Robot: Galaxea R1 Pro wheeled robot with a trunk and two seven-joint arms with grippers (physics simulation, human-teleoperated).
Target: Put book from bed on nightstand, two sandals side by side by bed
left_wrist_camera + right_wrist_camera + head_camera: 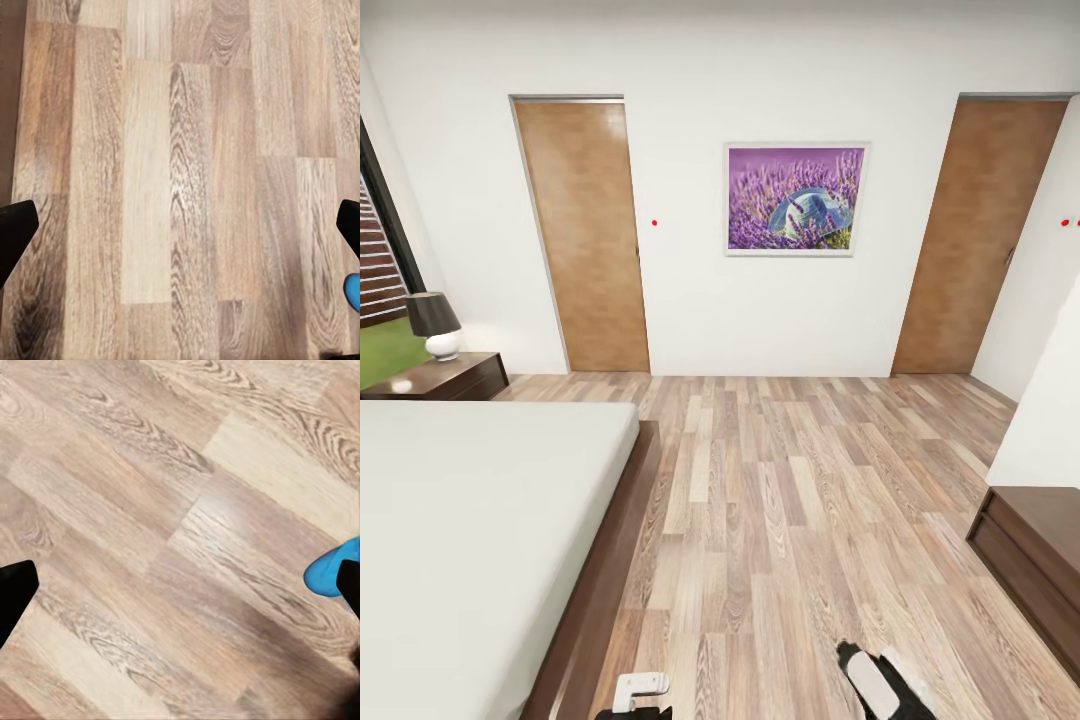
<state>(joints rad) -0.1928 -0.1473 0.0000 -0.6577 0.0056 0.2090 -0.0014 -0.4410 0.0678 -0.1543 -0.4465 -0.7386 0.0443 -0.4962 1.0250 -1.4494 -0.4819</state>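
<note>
A: Where are the task's things?
B: The bed [470,520] stands left, mattress bare; a nightstand [445,376] beyond it carries a lamp [436,324]. A blue sandal [330,568] edge lies on the floor [790,500].
A: The tools?
B: Left tool [180,232] and right tool [180,596] both spread wide, holding nothing.

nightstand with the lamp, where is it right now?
Head view, far left: the nightstand stands beyond the bed's far end, under the window, with the lamp on top.
</note>
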